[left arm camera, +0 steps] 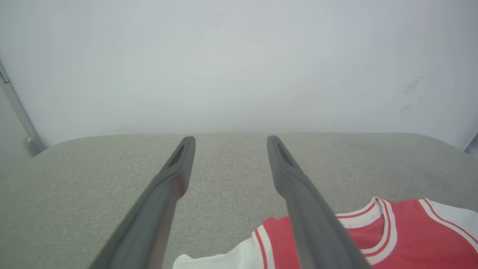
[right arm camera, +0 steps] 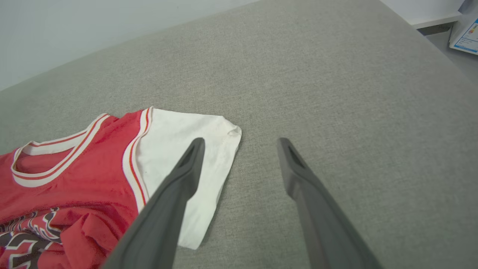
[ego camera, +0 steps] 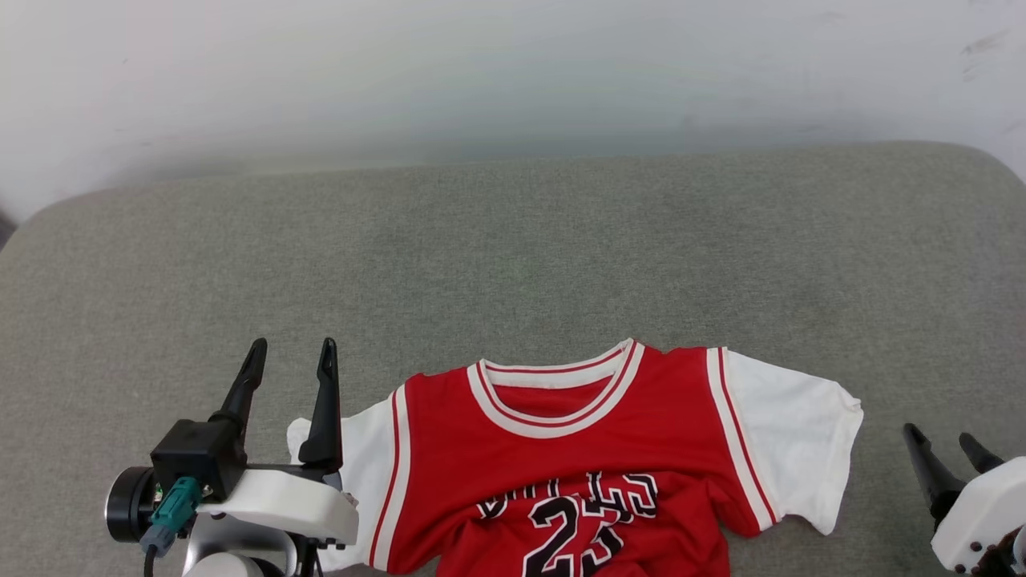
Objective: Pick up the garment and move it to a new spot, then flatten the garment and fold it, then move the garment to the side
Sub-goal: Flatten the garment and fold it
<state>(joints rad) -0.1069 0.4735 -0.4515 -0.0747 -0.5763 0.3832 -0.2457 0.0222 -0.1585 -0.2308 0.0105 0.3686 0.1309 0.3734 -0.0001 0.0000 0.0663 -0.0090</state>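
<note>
The garment [ego camera: 577, 449], a red jersey with white sleeves, striped trim and black white-edged lettering, lies face up on the grey cushion, collar pointing away from me and its lower part cut off by the bottom edge. My left gripper [ego camera: 292, 357] stands open beside the jersey's left white sleeve, nothing between its fingers. In the left wrist view that gripper [left arm camera: 230, 144] is spread over bare cushion, the garment [left arm camera: 410, 239] at lower right. My right gripper [ego camera: 938, 445] is open just right of the right sleeve. In the right wrist view, the gripper [right arm camera: 241, 145] hovers beside the garment [right arm camera: 74, 172], at its sleeve edge.
The grey upholstered surface [ego camera: 513, 256] stretches wide beyond the jersey to a pale wall [ego camera: 513, 72] at the back. In the right wrist view, the cushion's right edge drops off near a white shelf [right arm camera: 429, 15] and a printed sheet [right arm camera: 466, 37].
</note>
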